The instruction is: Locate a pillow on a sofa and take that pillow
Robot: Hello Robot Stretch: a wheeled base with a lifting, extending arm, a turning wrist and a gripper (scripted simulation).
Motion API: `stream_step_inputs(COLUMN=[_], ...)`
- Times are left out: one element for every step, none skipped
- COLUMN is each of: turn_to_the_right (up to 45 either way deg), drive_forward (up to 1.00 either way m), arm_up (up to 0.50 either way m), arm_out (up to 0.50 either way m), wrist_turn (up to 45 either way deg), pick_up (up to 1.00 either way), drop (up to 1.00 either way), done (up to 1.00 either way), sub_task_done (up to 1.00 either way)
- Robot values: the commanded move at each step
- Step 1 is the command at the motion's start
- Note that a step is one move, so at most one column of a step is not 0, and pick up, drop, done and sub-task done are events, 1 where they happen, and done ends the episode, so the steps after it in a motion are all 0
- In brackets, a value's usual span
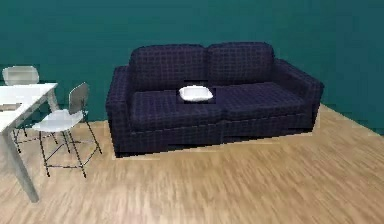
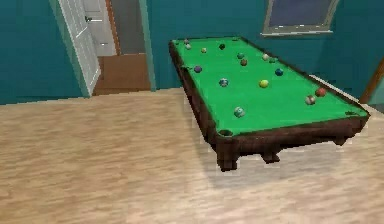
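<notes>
Bare wood floor (image 1: 230, 185) stretches from the camera to a dark blue two-seat sofa (image 1: 245, 66) that stands against a teal wall (image 1: 330, 35), with nothing in the way. On the sofa's seat lies the pillow (image 1: 196, 93), close to the forward view's middle. It sits by the seam between the two seat cushions, mostly on the cushion toward that view's left. It is small, white or pale grey, and roughly rectangular with soft rounded corners. It lies flat rather than propped against the backrest, and its long side runs along the sofa's length. Off to the forward view's left stand a white tabletop (image 1: 22, 98) and a grey chair (image 1: 65, 120) with thin dark legs, both apart from the sofa. The relation that matters is this: the pillow lies straight ahead of the robot, while the side on which the arm reaches faces a green pool table (image 2: 225, 88) with scattered balls. So the next move, as I judge it, is to drive nearer and turn until the sofa's front lies on the arm's side, with the pillow's long side across the reach. How the fingers stand, I cannot tell.
</notes>
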Motion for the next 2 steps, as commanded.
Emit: stream_step_inputs(turn_to_the_right=[0.0, -12.0], drive_forward=[1.00, 0.00], arm_up=[0.00, 0.00], arm_out=[0.00, 0.00], wrist_turn=[0.0, 0.0], pick_up=[0.00, 0.00], drop=[0.00, 0.00], done=[0.00, 0.00], sub_task_done=[0.00, 0.00])
